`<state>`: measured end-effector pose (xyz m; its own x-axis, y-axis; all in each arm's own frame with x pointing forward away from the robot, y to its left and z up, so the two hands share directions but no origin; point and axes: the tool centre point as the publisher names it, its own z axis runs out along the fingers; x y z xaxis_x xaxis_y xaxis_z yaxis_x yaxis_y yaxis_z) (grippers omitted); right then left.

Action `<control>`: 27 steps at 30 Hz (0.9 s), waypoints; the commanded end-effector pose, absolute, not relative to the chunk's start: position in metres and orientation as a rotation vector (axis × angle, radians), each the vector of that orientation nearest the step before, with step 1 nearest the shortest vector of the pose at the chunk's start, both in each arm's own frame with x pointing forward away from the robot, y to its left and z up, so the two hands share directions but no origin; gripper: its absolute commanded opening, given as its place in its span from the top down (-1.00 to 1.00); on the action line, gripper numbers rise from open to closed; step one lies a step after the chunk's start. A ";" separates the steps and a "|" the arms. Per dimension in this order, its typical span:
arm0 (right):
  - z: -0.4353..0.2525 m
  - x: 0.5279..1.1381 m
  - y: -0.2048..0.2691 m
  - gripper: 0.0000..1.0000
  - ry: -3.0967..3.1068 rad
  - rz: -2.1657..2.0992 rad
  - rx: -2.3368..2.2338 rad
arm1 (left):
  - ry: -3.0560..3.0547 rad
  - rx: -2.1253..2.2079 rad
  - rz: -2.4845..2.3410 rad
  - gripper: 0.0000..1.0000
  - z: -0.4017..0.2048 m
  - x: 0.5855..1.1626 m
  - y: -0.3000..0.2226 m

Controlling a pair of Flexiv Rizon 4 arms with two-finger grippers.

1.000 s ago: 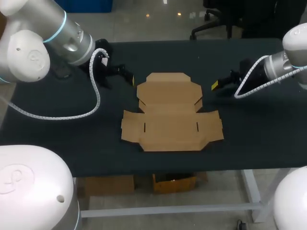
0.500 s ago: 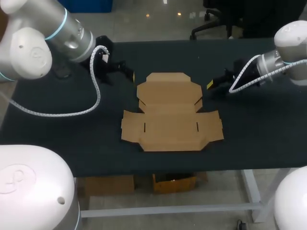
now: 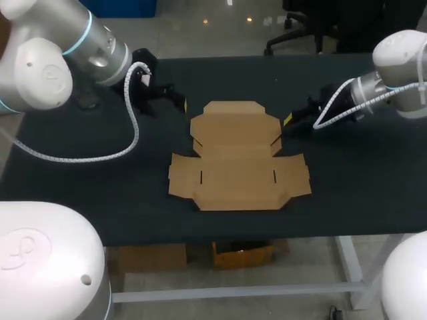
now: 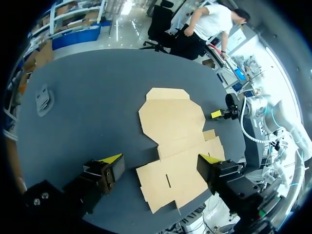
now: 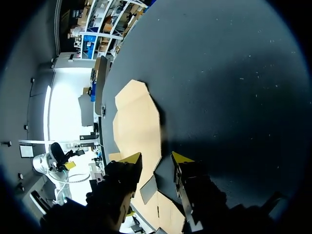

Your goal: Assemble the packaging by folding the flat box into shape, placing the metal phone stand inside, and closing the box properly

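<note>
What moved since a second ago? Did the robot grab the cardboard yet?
The right gripper slid closer to the right edge of the flat brown cardboard box; the left gripper shifted slightly toward the far side. Nothing grabbed yet: both grippers' fingers are open. The box stayed put.

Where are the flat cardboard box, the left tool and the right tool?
flat cardboard box (image 3: 237, 160): head view, its middle panel.
left tool (image 4: 160, 159): left wrist view, midway between its yellow fingertips.
right tool (image 5: 156, 157): right wrist view, midway between its yellow fingertips.

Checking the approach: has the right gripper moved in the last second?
Yes. The right gripper has come closer to the flat box, now nearly at its right edge.
</note>
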<state>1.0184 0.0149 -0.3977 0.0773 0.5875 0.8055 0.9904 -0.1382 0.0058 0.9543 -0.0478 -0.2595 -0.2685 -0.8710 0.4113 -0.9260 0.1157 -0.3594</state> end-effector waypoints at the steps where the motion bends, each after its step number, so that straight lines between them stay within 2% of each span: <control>1: -0.403 1.025 0.020 0.31 -1.558 -0.899 -1.787 | -2.269 1.837 0.860 -1.00 -0.260 0.954 -0.045; 27: -0.414 1.039 0.038 0.41 -1.512 -0.911 -1.782 | -2.246 1.841 0.883 -1.00 -0.264 0.954 -0.034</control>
